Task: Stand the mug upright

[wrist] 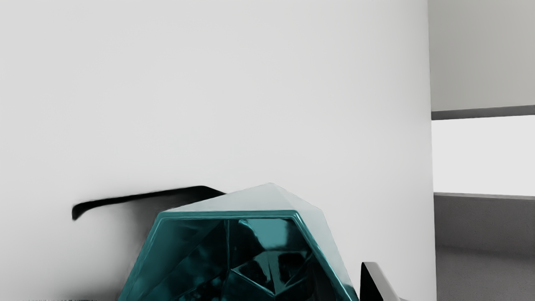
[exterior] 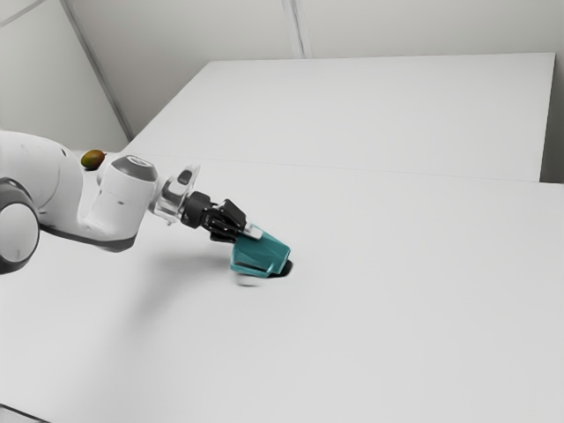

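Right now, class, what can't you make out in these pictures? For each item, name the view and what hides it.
- Teal mug's lower portion in the wrist view: cut off by the bottom edge.
- End effector's grip on the mug, exterior view: too small to judge.
- Arm's base, exterior view: beyond the left edge.
- Fruit's exact kind, exterior view: too small.

You're looking into a plain indoor room, though you can't tell whether it serves as a lab, office or workshop. Your clues are the pale grey walls (exterior: 176,31), one with a slim upright strip (exterior: 298,31), behind a broad white surface (exterior: 397,308). Past the surface's edge, your wrist view shows flat grey and white bands (wrist: 482,152).
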Tool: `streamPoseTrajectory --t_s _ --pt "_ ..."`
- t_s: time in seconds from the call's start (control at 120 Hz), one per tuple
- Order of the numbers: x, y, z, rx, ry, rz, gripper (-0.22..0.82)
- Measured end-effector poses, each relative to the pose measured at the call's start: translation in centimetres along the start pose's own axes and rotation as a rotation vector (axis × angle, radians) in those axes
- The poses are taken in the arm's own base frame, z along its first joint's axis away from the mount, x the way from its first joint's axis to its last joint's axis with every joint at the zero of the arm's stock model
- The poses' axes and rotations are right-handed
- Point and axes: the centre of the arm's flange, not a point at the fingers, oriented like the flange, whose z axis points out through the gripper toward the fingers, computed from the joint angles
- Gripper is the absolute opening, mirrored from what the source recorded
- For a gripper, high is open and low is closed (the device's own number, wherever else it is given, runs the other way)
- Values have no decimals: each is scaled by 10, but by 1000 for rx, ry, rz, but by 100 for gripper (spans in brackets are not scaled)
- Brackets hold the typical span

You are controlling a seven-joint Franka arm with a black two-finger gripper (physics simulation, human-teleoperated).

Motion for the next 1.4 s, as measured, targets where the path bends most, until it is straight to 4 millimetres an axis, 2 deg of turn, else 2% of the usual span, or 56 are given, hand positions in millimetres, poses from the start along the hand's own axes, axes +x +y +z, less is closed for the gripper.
streamPoseTrajectory --t_s 0.175,0.3,0.433,0.592,0.767,0.917,1.042,1.225,1.4 --pt "0 0 0 2 1 -11 -14" --pt "3 9 -5 10 6 -1 -15" --pt "10 47 -23 38 14 68 -16" --pt "53 110 -71 270 -50 268 -17" --pt "72 128 -106 572 -164 328 -17" --pt "88 111 -107 745 -235 288 -18" --pt "98 94 -107 886 -230 268 -18" --pt "108 67 -92 1048 -198 209 -18" --pt "110 44 -70 1102 -154 122 -18"
